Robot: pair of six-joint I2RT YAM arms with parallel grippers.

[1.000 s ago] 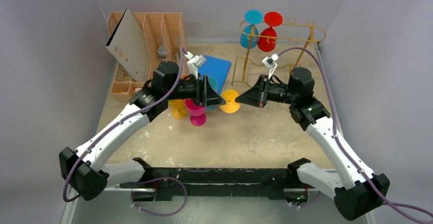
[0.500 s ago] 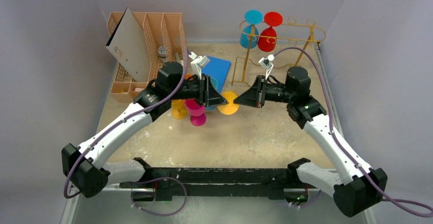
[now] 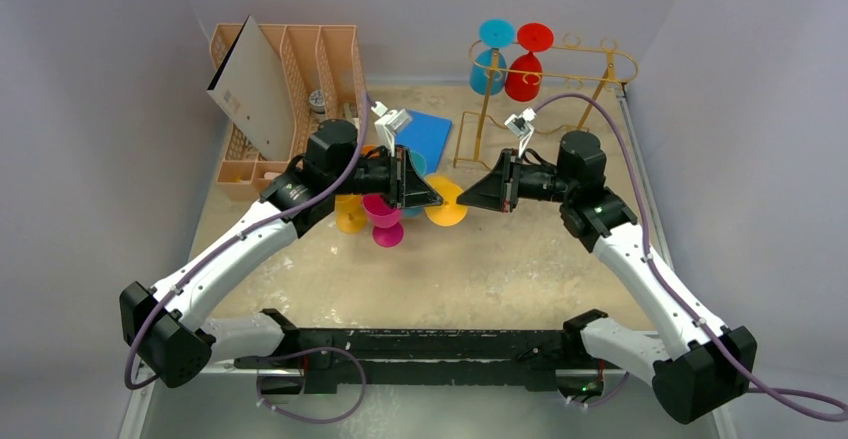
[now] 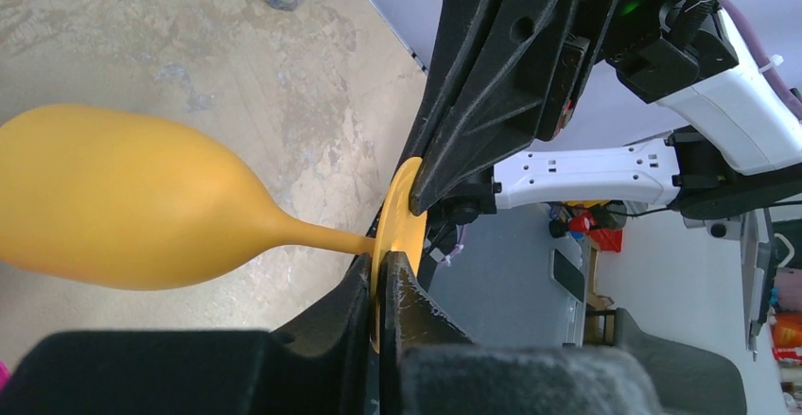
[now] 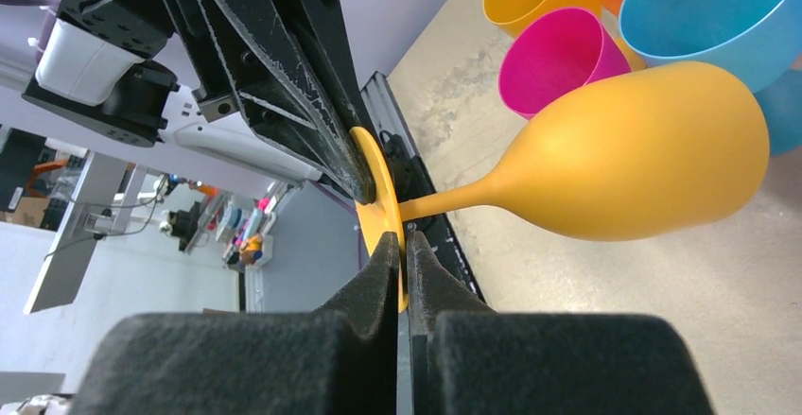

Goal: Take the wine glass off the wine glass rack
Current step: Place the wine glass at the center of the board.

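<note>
**Wine glass**, opaque orange-yellow, rounded bowl, thin stem, flat disc foot [image 3: 447, 209]: 1 unit. It is off the rack, at mid-table between the 2 arms. The foot is pinched at its rim from opposite sides.

**Left gripper** [image 4: 383, 278]: jaws clamped on 1 edge of the foot, with the bowl out to the side.

**Right gripper** [image 5: 397, 254]: jaws clamped on the opposite edge of the same foot.

**Rack**, tall gold wire stand with looped top rails [image 3: 483, 109]: back right, well apart from the held glass. 2 glasses hang from it foot-up, 1 blue glass [image 3: 489, 64] and 1 red glass [image 3: 524, 74].

**Other wine glasses**, 1 magenta, 1 yellow, 1 blue and 1 orange: on the table under the left gripper.

**File organizer**, peach-orange slotted plastic [image 3: 330, 54]: back left.
</note>
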